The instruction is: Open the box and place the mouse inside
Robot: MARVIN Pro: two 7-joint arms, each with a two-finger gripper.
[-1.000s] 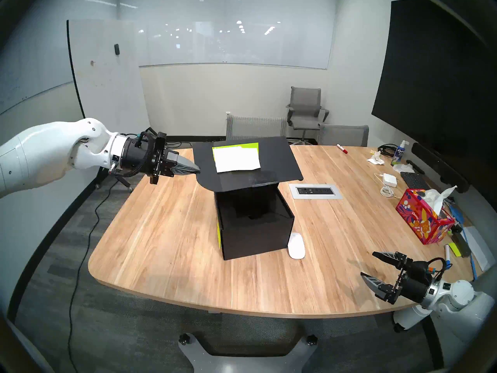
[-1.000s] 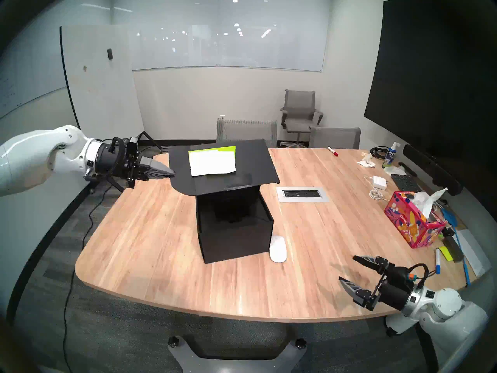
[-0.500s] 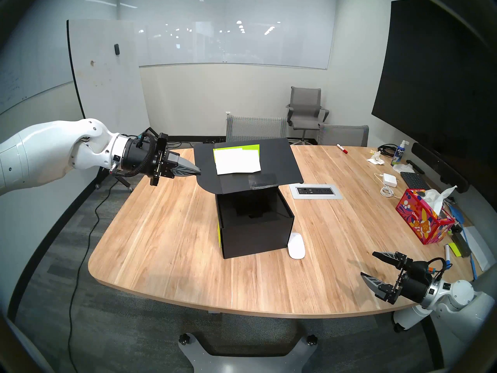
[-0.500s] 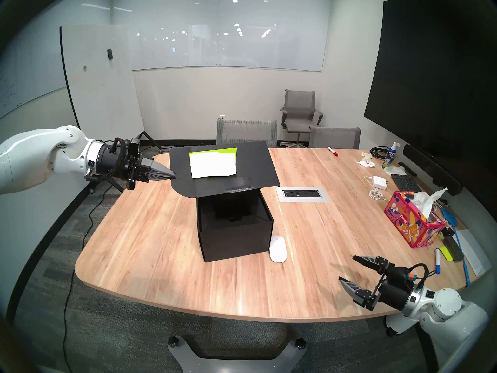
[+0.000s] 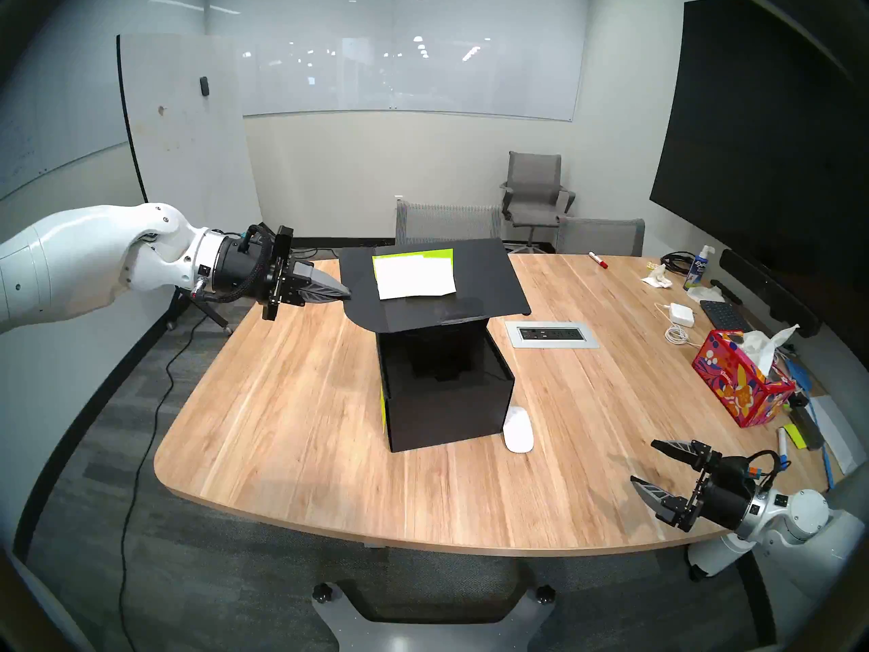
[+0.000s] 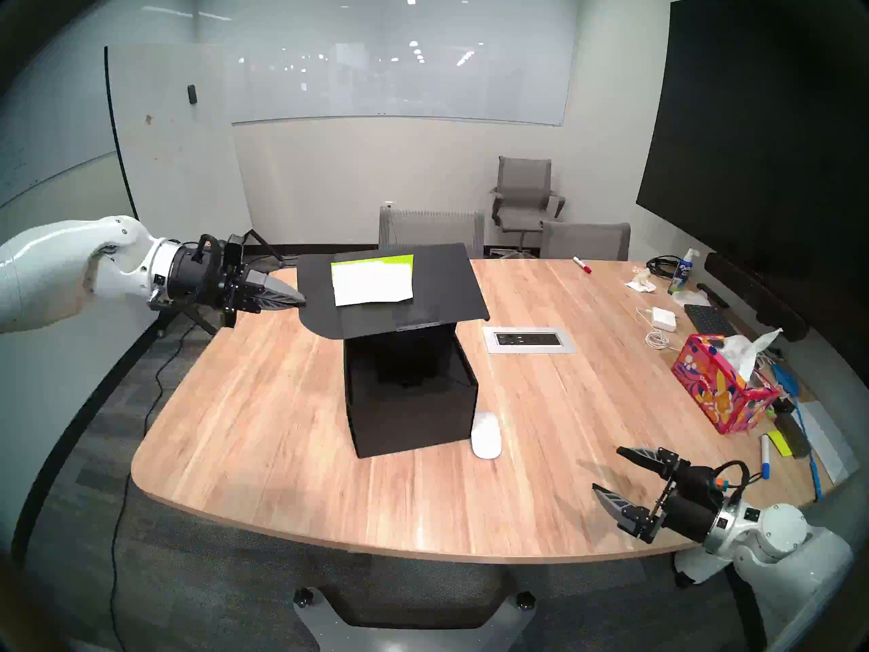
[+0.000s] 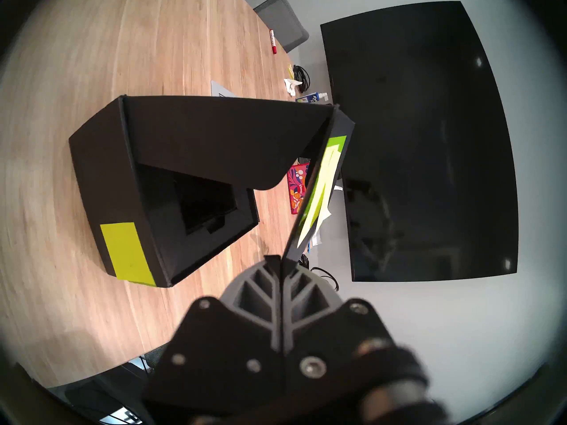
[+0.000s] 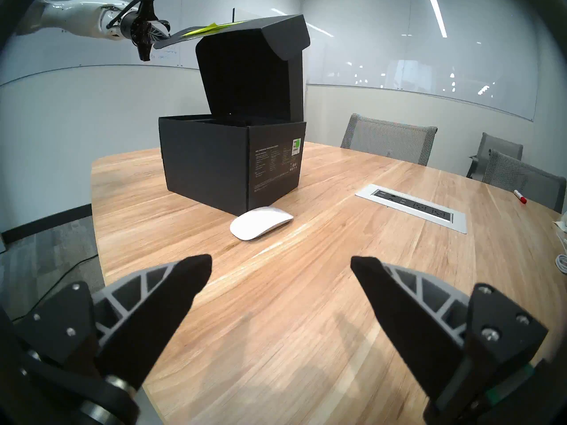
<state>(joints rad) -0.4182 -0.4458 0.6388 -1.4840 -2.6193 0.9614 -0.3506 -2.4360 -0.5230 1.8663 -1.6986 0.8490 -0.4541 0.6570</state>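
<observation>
On the wooden table (image 5: pixel 291 401) the black box (image 5: pixel 446 411) stands with its lid (image 5: pixel 479 279) lifted, and the left gripper (image 5: pixel 345 292) is pinched fully closed on the lid's outer edge, holding it up over the opening; the wrist view shows the card clamped between the two pressed-together fingers (image 7: pixel 277 280). The white mouse (image 5: pixel 518 431) lies on the table just beside the box's right front corner, untouched, while the right gripper (image 5: pixel 645 463) hangs near the table's front right edge with its fingers spread wide and nothing between them. The main risk, as I judge it, is the lid: it roofs much of the recessed insert (image 7: pixel 208 206), so a hand carrying the mouse in from the right could strike the side flap (image 8: pixel 254 74) or the box wall and shove the light box, or tear the card from the thin pinch. The mouse is low, smooth and glossy, so a shallow grasp may let it squirt out, and the box wall just beside it crowds one finger. Off to the right, well apart, sit a red tissue box (image 5: pixel 740 383), a white power adapter (image 5: pixel 682 314) and a keyboard (image 5: pixel 724 314); a power outlet plate (image 5: pixel 552 334) lies just to the right of the box.
</observation>
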